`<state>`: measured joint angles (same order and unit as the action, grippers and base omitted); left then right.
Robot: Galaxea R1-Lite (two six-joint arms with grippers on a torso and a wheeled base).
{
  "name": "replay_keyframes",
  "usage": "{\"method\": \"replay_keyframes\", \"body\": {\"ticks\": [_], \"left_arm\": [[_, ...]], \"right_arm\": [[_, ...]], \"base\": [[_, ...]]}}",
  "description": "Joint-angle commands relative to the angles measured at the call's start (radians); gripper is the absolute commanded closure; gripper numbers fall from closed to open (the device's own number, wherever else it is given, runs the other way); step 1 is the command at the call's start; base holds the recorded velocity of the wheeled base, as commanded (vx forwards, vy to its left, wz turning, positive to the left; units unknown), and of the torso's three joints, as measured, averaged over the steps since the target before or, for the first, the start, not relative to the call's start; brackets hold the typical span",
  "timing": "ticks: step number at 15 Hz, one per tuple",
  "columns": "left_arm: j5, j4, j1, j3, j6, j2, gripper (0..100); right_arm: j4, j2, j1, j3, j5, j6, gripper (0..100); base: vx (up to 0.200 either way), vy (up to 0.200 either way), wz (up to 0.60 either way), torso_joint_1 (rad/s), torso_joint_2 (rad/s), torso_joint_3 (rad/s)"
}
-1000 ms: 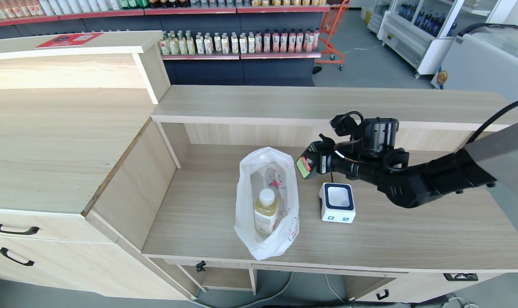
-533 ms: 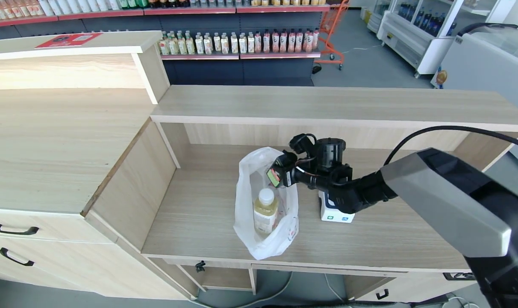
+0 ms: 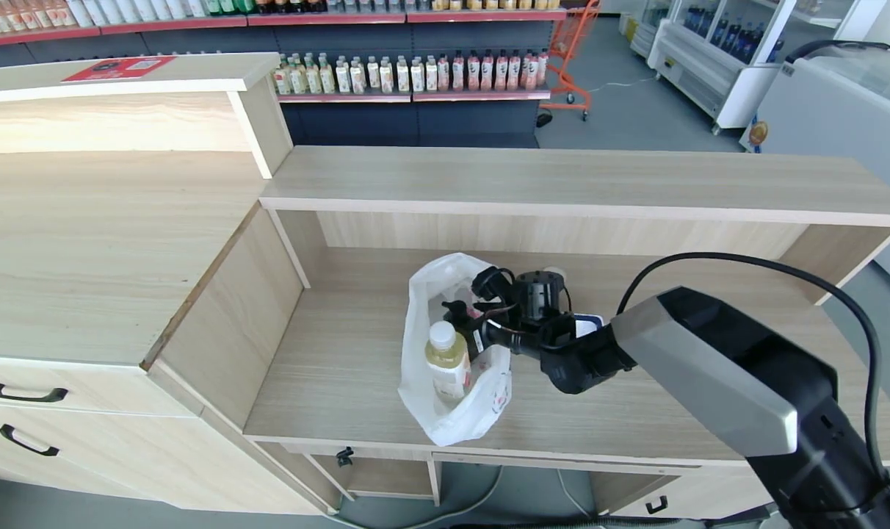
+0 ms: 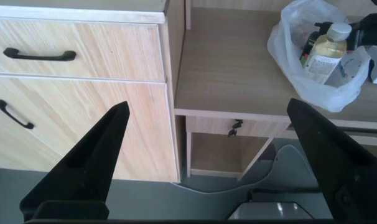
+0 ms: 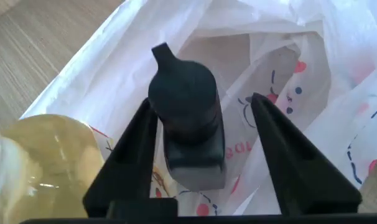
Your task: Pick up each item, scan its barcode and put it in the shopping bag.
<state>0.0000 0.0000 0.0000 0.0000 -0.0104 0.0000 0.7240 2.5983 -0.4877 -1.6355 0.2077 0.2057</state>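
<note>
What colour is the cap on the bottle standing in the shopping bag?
The cap is white; the head view shows it best.

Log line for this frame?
bagging | right gripper: open, astride dark item inside shopping bag | left gripper: open, empty | yellow bottle: bagged

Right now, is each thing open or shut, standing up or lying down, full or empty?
shopping bag: standing on the counter, mouth open.
yellow drink bottle: upright in the bag, cap on.
dark bottle: inside the bag, capped, between the right gripper's fingers.
right gripper: open, a finger on each side of the dark bottle.
left gripper: open, empty.
drawers: shut.
</note>
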Motion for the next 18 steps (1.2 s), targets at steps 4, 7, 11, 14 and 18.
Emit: {"method": "replay_keyframes", "body": {"ticks": [4, 7, 11, 14, 18], "left_arm": [[0.000, 0.000, 0.000, 0.000, 0.000, 0.002, 0], [0.000, 0.000, 0.000, 0.000, 0.000, 0.002, 0], [0.000, 0.000, 0.000, 0.000, 0.000, 0.002, 0], [0.000, 0.000, 0.000, 0.000, 0.000, 0.002, 0], [0.000, 0.000, 0.000, 0.000, 0.000, 0.002, 0]], "right_arm": [[0.000, -0.106, 0.021, 0.029, -0.001, -0.126, 0], [-0.002, -0.311, 0.073, 0.200, 0.002, -0.282, 0], [0.000, -0.596, 0.199, 0.525, 0.004, -0.312, 0], [-0.101, -0.965, 0.236, 0.777, 0.004, -0.330, 0], [-0.408, -1.574, 0.296, 1.120, -0.125, -0.269, 0]], "base": [[0.000, 0.000, 0.00, 0.000, 0.00, 0.000], [0.000, 0.000, 0.00, 0.000, 0.00, 0.000], [0.000, 0.000, 0.00, 0.000, 0.00, 0.000], [0.000, 0.000, 0.00, 0.000, 0.00, 0.000], [0.000, 0.000, 0.00, 0.000, 0.00, 0.000]]}}
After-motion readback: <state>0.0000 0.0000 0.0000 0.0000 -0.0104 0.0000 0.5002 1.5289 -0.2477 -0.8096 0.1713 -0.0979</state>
